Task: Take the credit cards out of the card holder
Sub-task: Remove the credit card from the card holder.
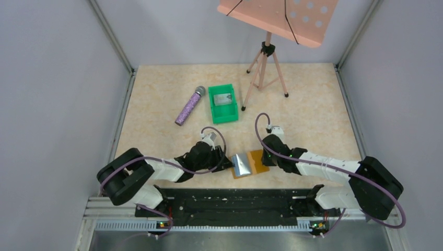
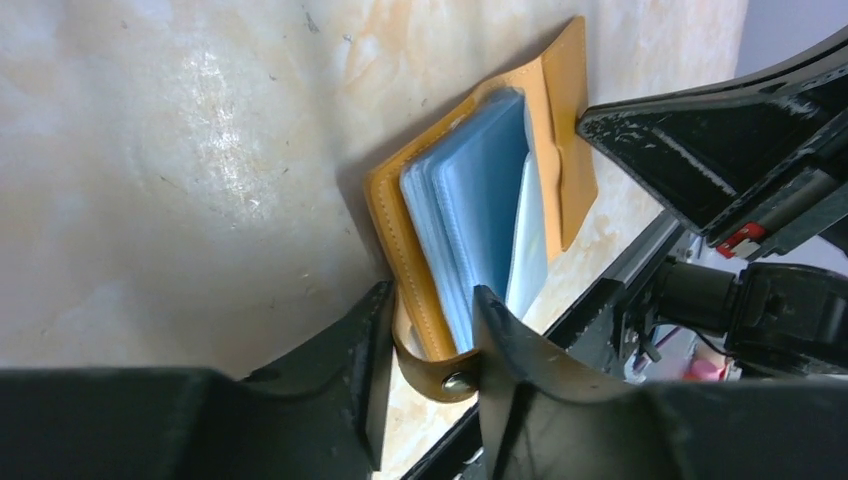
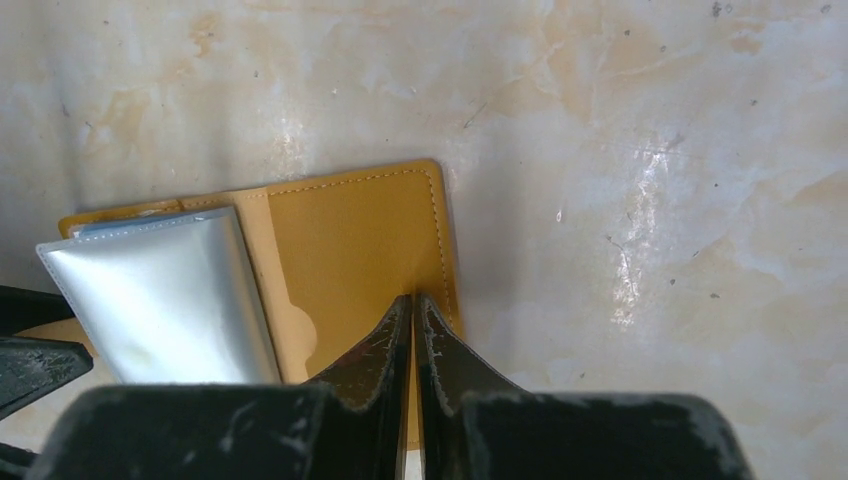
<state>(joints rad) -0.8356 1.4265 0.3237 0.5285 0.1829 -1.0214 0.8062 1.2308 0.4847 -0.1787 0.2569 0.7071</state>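
Observation:
The card holder (image 1: 256,158) lies open on the table between my two grippers, tan leather (image 3: 350,235) with pale blue-grey pocket leaves (image 2: 480,200). A silvery leaf (image 3: 160,300) is turned up on its left half; whether a card sits inside is not visible. My left gripper (image 2: 430,292) straddles the holder's left cover edge and its clasp tab (image 2: 440,375), jaws apart, and the curled tab touches both fingers. My right gripper (image 3: 413,298) is shut, its tips pressed on the right flap. One silvery-grey credit card (image 1: 223,98) lies in the green bin (image 1: 213,107).
A glittery purple microphone (image 1: 189,106) lies left of the bin. A pink music stand (image 1: 267,68) on a tripod rises at the back centre. The black mounting rail (image 1: 230,201) runs just in front of the holder at the near edge. Grey walls enclose the table.

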